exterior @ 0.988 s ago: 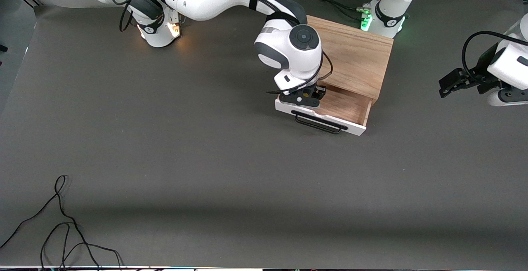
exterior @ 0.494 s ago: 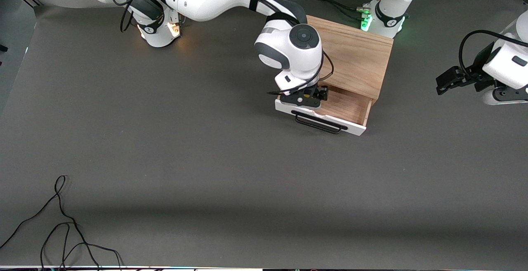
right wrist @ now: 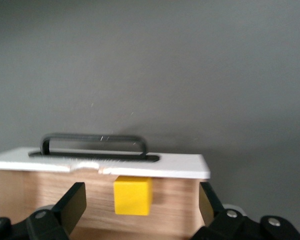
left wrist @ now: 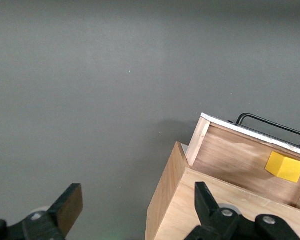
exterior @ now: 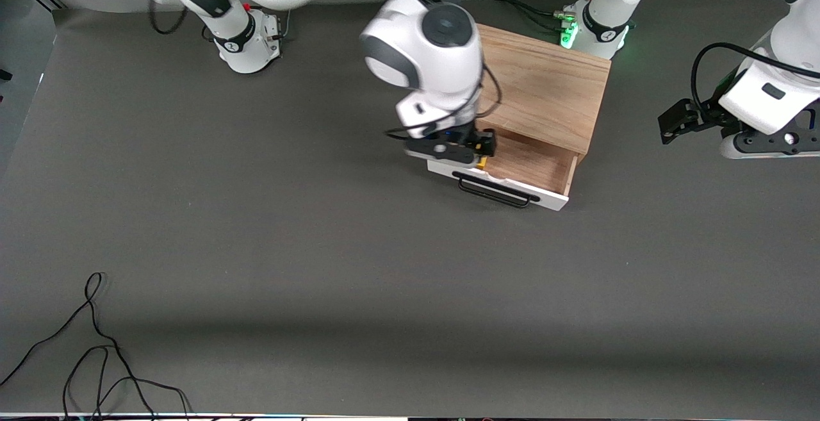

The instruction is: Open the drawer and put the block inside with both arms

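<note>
**Yellow block down in the open drawer, right arm over it**

Yellow is what you look for first: the block (right wrist: 133, 195) sits on the wooden floor of the drawer (exterior: 535, 166), close against the inside of the white front, with the black handle (exterior: 493, 191) just outside that panel. The drawer stands pulled out of the wooden cabinet (exterior: 544, 84).

Your right gripper (exterior: 456, 150) hangs over the drawer's corner toward the right arm's end of the table. Its jaws are spread wide, one finger to each side of the block as its wrist view shows, and they hold nothing; the block lies free between and below them.

Your left gripper (exterior: 672, 125) waits off the cabinet toward the left arm's end, jaws also wide apart and empty. Its wrist view looks down on the cabinet's corner and the block (left wrist: 285, 166) in the drawer.

By my reading, the placing step is done and you are at the retreat. Next, swing the right gripper back toward its own base, now that the fingers are up clear of the drawer front and the block.
</note>
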{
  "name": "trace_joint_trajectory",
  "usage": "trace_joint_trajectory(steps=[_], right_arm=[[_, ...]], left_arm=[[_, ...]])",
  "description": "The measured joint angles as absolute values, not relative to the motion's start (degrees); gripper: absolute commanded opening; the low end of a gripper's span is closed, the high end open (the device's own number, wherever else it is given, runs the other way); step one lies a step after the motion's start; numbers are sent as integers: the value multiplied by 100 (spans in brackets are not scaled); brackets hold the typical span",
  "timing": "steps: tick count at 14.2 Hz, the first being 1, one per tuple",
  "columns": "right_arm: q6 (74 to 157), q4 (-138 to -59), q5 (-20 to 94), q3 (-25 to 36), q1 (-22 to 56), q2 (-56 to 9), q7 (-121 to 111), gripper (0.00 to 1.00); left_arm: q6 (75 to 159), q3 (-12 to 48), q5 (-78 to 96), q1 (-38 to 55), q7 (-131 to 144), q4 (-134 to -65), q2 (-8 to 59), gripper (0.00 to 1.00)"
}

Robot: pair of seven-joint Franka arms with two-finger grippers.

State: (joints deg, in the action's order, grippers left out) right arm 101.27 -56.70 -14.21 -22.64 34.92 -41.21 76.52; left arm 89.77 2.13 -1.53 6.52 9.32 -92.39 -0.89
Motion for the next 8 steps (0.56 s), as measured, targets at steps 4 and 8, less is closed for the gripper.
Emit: trace_joint_trajectory(steps=[4, 8], right_arm=[[9880, -6541, -951, -2242, 2093, -2931, 6591, 100], [9871, -7444, -310, -2135, 601, -1869, 4625, 100]], left_arm=[[8975, 124, -156, 686, 932, -9238, -89, 100], [8975, 120, -157, 711, 932, -9238, -88, 100]])
